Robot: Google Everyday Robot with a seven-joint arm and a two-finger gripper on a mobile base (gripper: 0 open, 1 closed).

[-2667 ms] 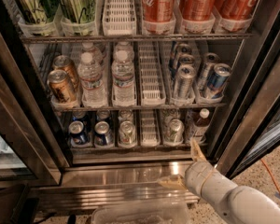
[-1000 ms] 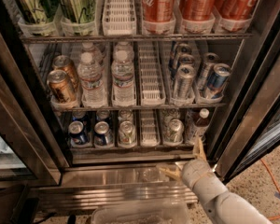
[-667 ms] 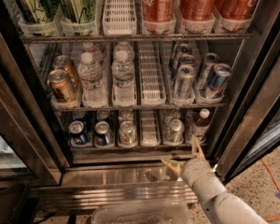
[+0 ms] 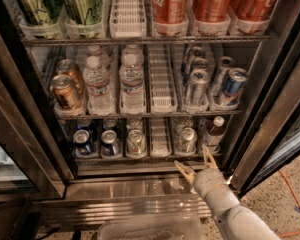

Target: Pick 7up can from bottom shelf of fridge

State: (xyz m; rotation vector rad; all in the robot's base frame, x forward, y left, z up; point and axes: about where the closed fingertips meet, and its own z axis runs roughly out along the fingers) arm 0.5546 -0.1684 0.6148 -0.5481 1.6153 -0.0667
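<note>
Camera view: gripper point(image 4: 196, 163) below 7up can point(image 4: 188, 139)

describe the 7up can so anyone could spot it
In the fridge, look at the bottom shelf. The 7up can stands just left of the brown bottle, behind the open gripper. It's pale with a silver top, unlike the blue cans at left.

Gripper point(image 4: 195, 159), fingers spread, sits low right, just in front of the bottom shelf point(image 4: 125, 160) ledge. 7up can point(image 4: 187, 140) is straight behind it with nothing between. Bottle point(image 4: 214, 132) is tight on the can's right. Empty lane point(image 4: 160, 136) on its left gives room. Middle rack point(image 4: 140, 115) is close overhead. Door frame point(image 4: 260, 109) crowds the right.
</note>
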